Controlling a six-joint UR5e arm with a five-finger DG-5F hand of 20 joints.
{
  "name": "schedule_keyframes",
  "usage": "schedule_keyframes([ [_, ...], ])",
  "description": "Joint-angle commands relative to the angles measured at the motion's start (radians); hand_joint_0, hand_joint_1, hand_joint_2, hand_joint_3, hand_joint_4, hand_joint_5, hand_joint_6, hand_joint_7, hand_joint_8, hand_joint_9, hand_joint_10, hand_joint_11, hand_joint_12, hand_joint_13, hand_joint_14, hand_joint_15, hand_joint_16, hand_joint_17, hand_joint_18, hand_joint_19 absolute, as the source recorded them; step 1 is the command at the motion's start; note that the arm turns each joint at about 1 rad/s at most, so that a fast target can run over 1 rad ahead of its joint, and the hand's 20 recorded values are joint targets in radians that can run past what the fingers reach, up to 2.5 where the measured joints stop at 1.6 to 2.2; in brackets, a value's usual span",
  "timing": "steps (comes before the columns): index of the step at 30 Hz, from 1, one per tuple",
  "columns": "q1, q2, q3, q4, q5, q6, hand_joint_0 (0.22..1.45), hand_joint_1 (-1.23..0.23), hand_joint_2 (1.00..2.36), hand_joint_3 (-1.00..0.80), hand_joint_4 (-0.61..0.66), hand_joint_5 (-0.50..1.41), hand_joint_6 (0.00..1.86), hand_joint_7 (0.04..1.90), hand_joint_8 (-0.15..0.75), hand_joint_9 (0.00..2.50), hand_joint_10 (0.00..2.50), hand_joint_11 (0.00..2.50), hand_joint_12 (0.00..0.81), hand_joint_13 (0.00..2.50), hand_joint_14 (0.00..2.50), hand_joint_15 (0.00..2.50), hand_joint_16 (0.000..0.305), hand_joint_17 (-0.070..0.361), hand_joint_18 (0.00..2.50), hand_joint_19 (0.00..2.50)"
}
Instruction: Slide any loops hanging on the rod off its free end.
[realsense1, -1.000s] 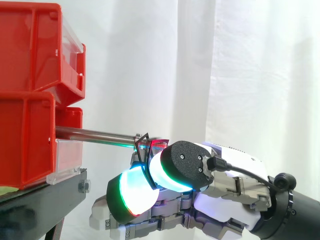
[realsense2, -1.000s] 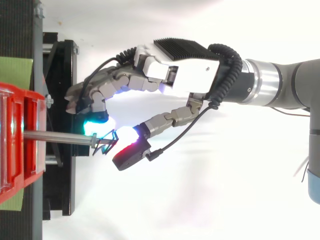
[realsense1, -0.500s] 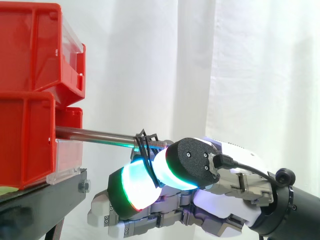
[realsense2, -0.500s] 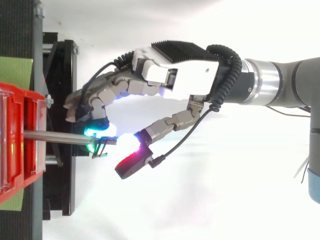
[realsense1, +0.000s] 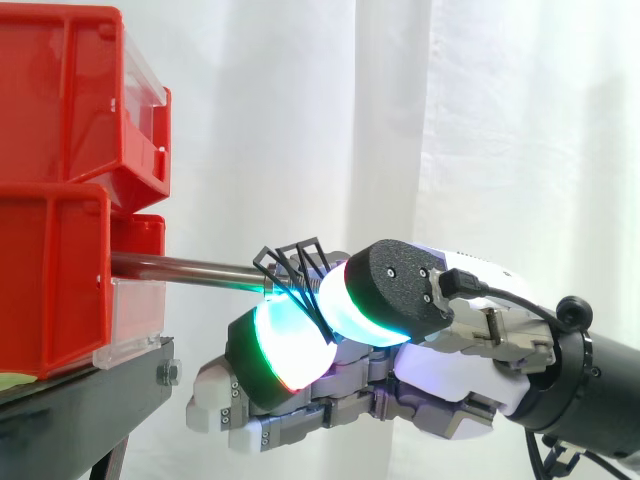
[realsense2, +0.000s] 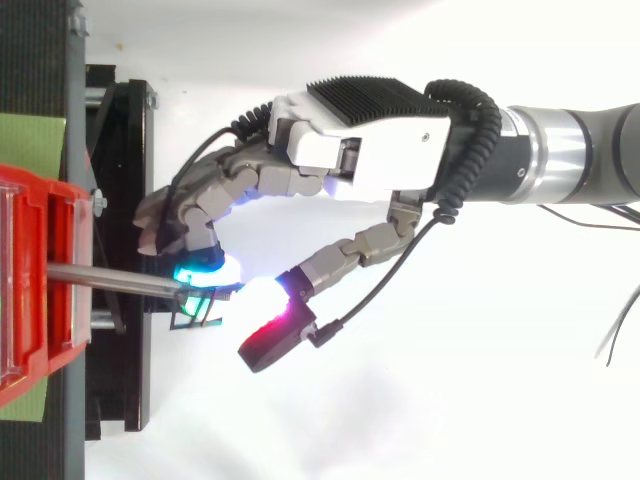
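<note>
A steel rod (realsense1: 190, 268) sticks out level from the red bins (realsense1: 60, 190) toward the right. Near its free end sit thin black wire loops (realsense1: 295, 262), tilted up above the rod; from above the loops (realsense2: 195, 310) lie just beside the rod (realsense2: 110, 278). My hand (realsense1: 450, 370) comes in from the right, below the rod's end. Its fingers are curled, and a green-glowing fingertip (realsense1: 280, 350) and the thumb pad (realsense1: 385, 300) close on the loops' lower strands. From above, the hand (realsense2: 370, 160) arches over the rod's tip.
The bins stand stacked on a black stand (realsense1: 90, 400) at the left, with a clear label holder (realsense1: 130, 320) under the rod. A white curtain (realsense1: 500, 150) hangs behind. Open room lies right of the rod's tip.
The hand has risen a little and the thumb has swung outward. The loops have tipped upward and crept slightly back toward the bins.
</note>
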Motion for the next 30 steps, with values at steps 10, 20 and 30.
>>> schedule_keyframes([
  [10, -0.016, 0.047, -0.001, -0.194, -0.059, -0.067, 0.60, -0.71, 1.02, -0.25, 0.09, -0.19, 0.87, 1.05, 0.332, 0.70, 0.01, 0.17, 0.354, 0.61, 0.00, 0.00, 0.051, 0.115, 0.71, 0.08],
  [20, -0.022, 0.084, -0.002, -0.276, -0.063, -0.054, 0.62, -0.73, 1.02, -0.28, 0.08, -0.19, 0.87, 1.04, 0.334, 0.70, 0.01, 0.17, 0.355, 0.61, 0.00, 0.00, 0.051, 0.115, 0.71, 0.08],
  [30, -0.024, 0.161, -0.030, -0.419, -0.057, -0.051, 0.62, -0.74, 1.02, -0.31, 0.10, -0.19, 0.86, 1.04, 0.331, 0.71, 0.01, 0.17, 0.355, 0.61, 0.00, 0.00, 0.051, 0.115, 0.72, 0.08],
])
